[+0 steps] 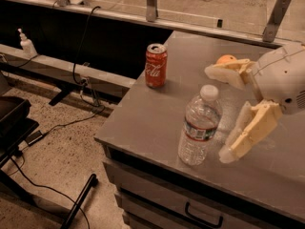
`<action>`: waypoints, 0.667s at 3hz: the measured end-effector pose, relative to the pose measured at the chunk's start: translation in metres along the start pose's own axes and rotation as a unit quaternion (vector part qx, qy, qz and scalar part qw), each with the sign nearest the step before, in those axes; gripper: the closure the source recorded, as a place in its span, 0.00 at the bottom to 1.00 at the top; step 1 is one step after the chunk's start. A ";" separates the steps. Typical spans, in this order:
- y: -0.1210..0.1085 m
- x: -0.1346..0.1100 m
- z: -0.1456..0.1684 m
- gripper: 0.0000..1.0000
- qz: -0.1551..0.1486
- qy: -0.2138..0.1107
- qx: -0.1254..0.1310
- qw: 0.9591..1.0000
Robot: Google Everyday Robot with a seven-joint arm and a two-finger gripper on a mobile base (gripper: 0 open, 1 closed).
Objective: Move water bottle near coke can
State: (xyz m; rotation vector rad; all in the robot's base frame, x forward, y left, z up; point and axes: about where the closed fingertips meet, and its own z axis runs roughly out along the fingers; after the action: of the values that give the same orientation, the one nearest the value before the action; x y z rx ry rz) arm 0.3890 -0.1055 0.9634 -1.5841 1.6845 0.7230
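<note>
Near front edge of table (143, 123), water bottle (199, 128), hand (219, 113) spread apart beside it, coke can (156, 66) beyond

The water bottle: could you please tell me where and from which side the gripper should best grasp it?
Probably the ribbed mid-body at the label band of the water bottle, approached level from the side away from the coke can, where the gripper hovers with fingers open. The bottle stands upright, and a mid-height hold should tip it less than the narrow cap.
</note>
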 end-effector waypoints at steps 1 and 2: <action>-0.001 -0.003 0.004 0.00 -0.009 -0.002 0.005 1.000; 0.000 -0.006 0.005 0.28 -0.012 -0.001 0.005 1.000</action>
State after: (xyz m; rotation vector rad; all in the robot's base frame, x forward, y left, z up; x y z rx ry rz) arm 0.3893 -0.0979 0.9656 -1.5941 1.6622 0.7016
